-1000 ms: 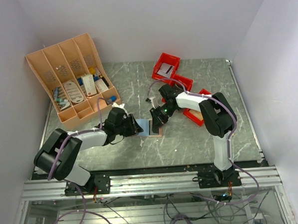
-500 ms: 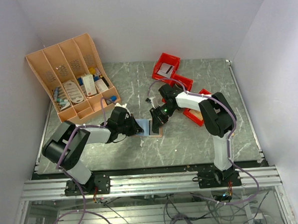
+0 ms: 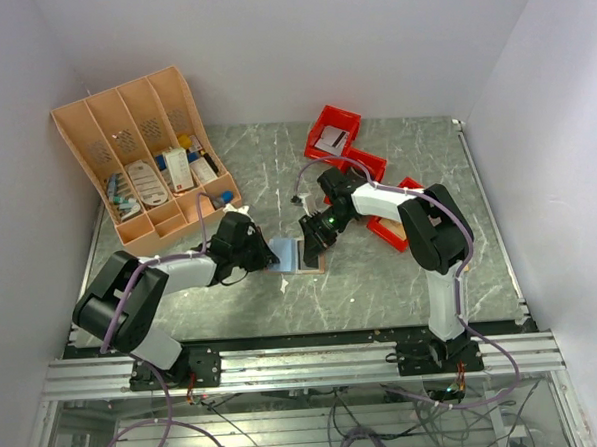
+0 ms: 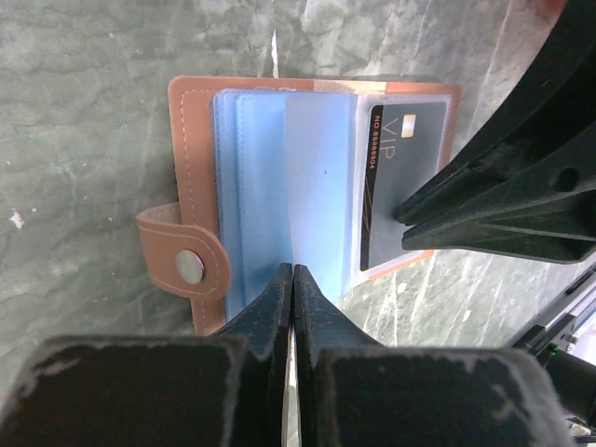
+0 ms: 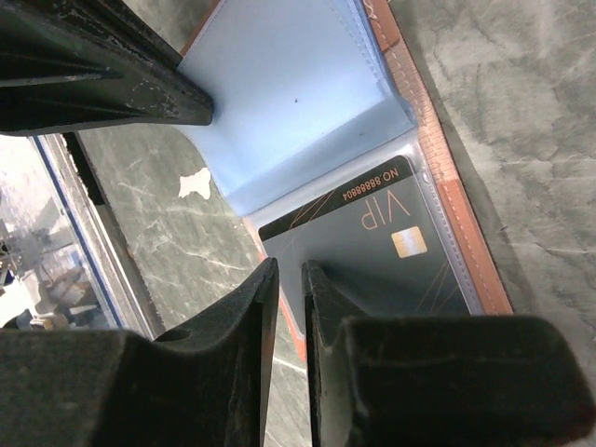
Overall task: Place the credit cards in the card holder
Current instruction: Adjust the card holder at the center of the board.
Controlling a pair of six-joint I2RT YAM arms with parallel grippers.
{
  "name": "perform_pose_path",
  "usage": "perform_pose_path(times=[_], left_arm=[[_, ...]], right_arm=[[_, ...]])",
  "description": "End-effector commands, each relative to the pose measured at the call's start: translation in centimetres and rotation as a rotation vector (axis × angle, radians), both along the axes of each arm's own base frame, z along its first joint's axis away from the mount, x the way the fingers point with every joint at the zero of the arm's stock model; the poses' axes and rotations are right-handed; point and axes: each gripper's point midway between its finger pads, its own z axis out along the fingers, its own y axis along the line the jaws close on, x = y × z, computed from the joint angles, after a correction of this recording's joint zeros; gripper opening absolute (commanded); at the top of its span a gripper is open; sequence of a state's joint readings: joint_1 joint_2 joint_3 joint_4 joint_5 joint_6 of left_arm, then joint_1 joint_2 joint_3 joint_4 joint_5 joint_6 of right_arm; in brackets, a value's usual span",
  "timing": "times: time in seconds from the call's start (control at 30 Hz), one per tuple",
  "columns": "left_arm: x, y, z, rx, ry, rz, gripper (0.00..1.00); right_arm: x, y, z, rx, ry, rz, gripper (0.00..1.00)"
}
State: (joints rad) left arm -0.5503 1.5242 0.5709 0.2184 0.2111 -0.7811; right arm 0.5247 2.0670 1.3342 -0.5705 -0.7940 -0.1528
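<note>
left tool [image 4: 292, 279]: pinched tight on one blue sleeve [image 4: 317, 168]
right tool [image 5: 289, 279]: jaws a narrow slit apart at the black card [image 5: 372, 242]; grip unclear
black card: inside a clear pocket
card holder [image 4: 191, 121]: open, mid-worktop [image 4: 84, 112], between both tools

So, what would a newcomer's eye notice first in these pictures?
The open tan card holder at the centre of the table strikes first: the left jaws pinch one blue sleeve, and the right jaws point at a dark VIP card in a clear pocket. Next come the orange slotted organiser at back left and the red bins at back right.
</note>
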Motion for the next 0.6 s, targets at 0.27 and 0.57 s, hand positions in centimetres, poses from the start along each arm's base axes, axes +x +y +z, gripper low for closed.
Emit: perform_pose_path(times=[0.27, 0.57], left_arm=[[1.3, 3.3, -0.6, 0.228, -0.010, 0.040, 0.09], [0.5, 3.2, 0.4, 0.187, -0.018, 0.039, 0.18]], right_arm=[[1.4, -2.3, -3.4, -0.147, -0.053, -0.022, 0.21], [3.5, -2.6, -0.4, -0.038, -0.119, -0.011, 0.21]])
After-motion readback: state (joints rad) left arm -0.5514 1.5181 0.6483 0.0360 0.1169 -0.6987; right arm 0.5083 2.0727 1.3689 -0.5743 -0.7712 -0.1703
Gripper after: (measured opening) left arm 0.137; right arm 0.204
